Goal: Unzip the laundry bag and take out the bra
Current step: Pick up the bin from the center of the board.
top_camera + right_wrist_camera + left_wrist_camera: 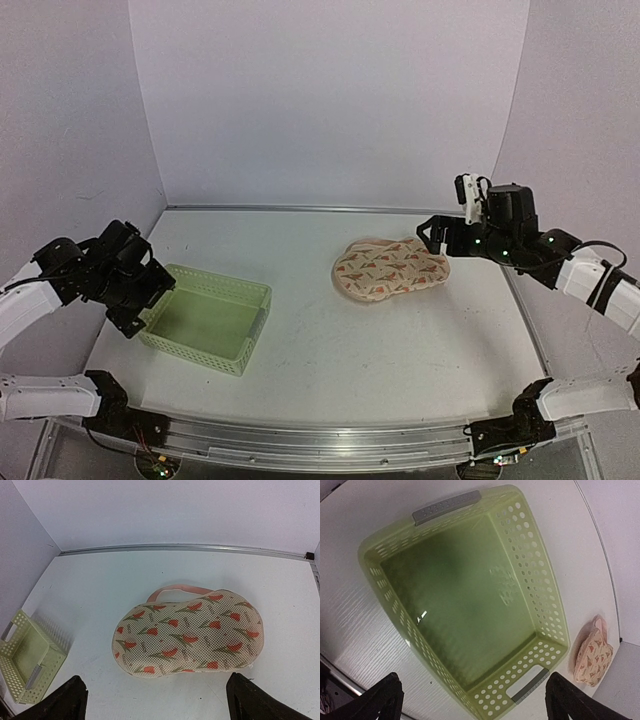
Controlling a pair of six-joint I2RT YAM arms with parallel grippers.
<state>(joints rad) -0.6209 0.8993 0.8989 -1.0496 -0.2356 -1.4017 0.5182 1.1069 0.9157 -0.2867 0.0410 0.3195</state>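
Observation:
The laundry bag (390,268) is a closed cream mesh pouch with orange-red and green motifs, lying on the table right of centre. It fills the middle of the right wrist view (187,635), with a pink loop at its far edge, and shows small in the left wrist view (592,656). The bra is hidden. My right gripper (432,236) is open, held above the table just right of the bag; its fingertips (250,702) frame the bag from the near side. My left gripper (140,312) is open and empty above the basket's left end.
A light green perforated plastic basket (255,300) with grey handles stands at the left and holds nothing; it fills the left wrist view (540,605) and shows in the right wrist view (30,655). Walls close the back and sides.

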